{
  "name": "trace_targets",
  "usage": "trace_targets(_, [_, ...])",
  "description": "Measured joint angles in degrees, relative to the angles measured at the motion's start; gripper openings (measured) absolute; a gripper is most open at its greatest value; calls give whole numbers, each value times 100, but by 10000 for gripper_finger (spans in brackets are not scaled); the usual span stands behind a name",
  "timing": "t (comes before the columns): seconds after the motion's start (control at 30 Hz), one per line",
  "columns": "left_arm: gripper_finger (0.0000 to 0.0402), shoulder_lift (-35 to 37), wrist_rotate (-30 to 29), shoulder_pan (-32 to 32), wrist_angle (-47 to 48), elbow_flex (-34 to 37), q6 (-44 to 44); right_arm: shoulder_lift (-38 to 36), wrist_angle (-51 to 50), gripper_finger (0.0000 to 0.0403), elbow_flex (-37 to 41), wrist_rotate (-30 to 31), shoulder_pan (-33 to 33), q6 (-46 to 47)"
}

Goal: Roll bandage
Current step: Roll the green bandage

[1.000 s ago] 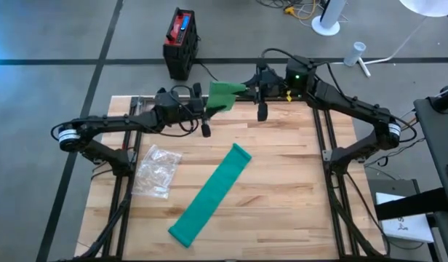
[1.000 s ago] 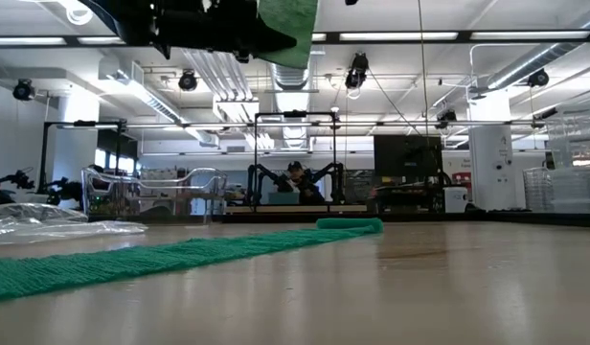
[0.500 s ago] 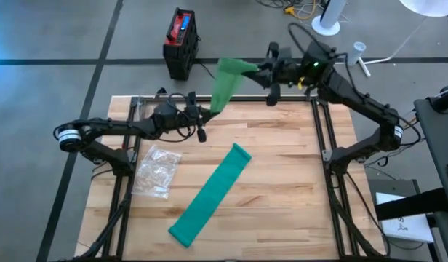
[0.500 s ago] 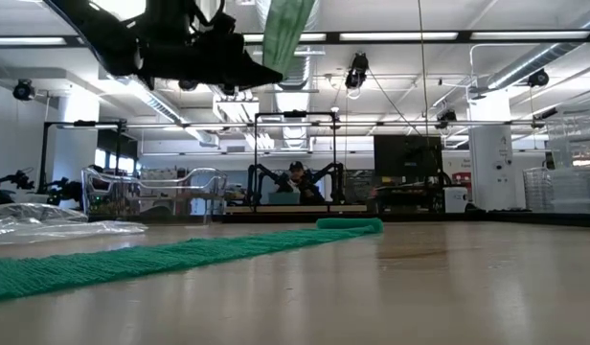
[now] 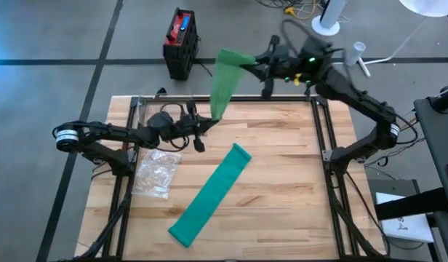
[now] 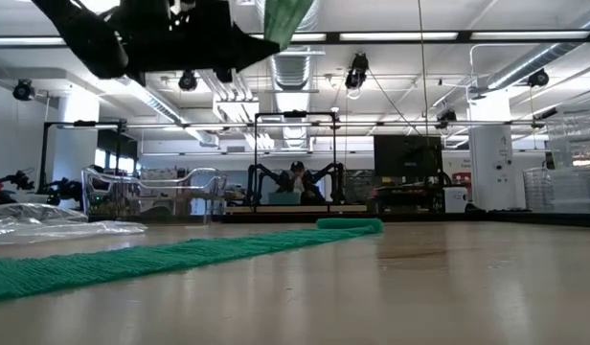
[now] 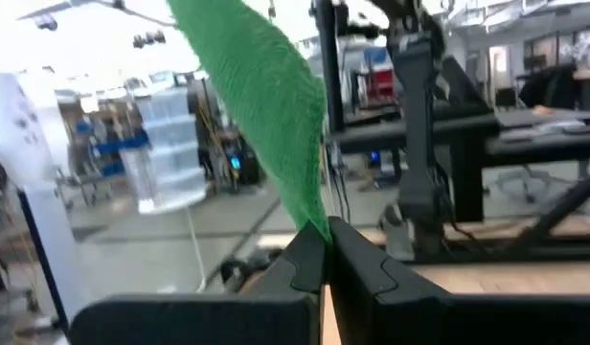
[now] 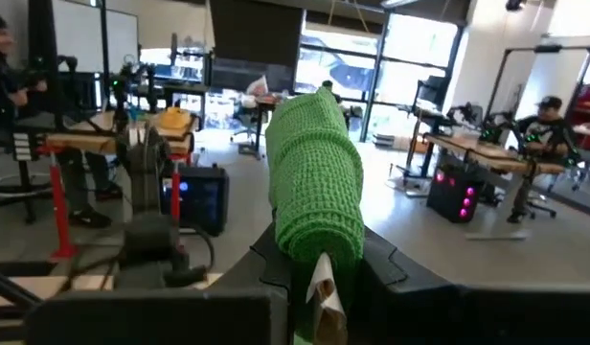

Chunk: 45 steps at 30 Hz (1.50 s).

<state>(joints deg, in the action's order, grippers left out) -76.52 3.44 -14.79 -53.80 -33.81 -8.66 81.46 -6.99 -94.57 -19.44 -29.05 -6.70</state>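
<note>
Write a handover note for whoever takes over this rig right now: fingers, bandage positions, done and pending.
Left gripper: fingers shut on the lower end of the raised green bandage, above the table's far left part.
Right gripper: fingers shut on that bandage's partly rolled upper end, held past the table's far edge.
The raised green bandage hangs stretched between both grippers, clear of the wooden table.
A second green bandage lies flat and unrolled mid-table; a clear plastic wrapper sits left of it.
Done: raised bandage picked up, roll started.
Left: finish rolling it; flat one untouched.

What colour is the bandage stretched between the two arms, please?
Green, with a knitted weave; the bandage shows best in the right wrist view.
</note>
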Motion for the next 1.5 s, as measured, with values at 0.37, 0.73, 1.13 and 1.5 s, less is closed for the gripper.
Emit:
trace_targets(0.37, [26, 606, 6, 2, 1366, -407, -584, 535, 1505, 38, 867, 184, 61, -1514])
trace_targets(0.73, [129, 1798, 6, 2, 4923, -1218, -555, 489, 1434, 38, 996, 735, 472, -4153])
trace_targets(1.13, [225, 2202, 391, -13, 6382, -3358, 18, 569, 1518, 38, 1059, 806, 550, -6690])
trace_targets(1.5, [296, 992, 285, -433, 7587, -4966, 1040, 1109, 2150, 38, 1063, 816, 573, -9162])
